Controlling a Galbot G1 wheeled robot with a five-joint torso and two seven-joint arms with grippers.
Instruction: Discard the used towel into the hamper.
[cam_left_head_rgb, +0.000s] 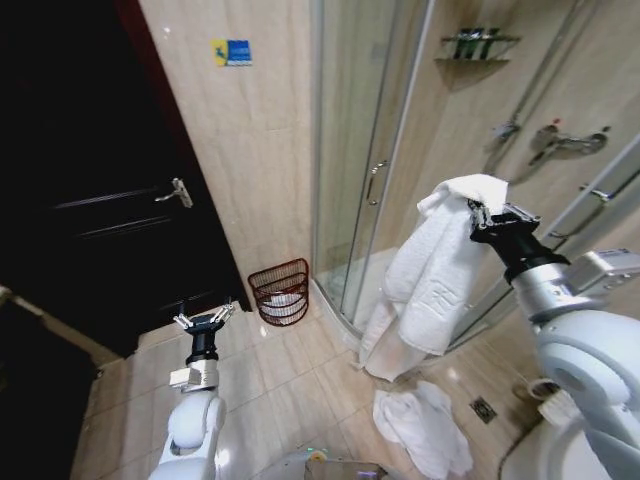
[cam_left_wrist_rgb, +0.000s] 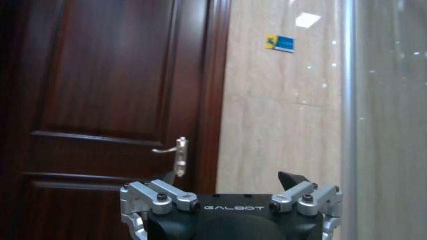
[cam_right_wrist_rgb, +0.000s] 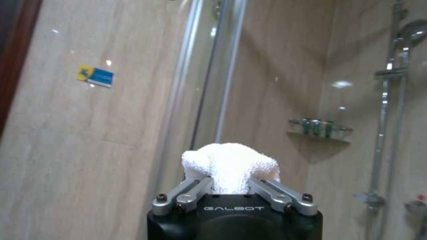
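Right end effector (cam_right_wrist_rgb: 230, 186) fingertips buried in bunched white towel (cam_left_head_rgb: 432, 270)

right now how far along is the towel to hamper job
Done: the right gripper has the white towel pinched and lifted, its length hanging down in front of the shower door. In hand: carrying it; the towel is well to the right of the hamper by the wall. Left: bring it over the hamper and let go. The left gripper is open, low near the dark door. Another towel lies on the floor.

Dark wooden door (cam_left_head_rgb: 90, 200), glass shower enclosure (cam_left_head_rgb: 350, 150), blue wall sticker (cam_left_head_rgb: 231, 52)
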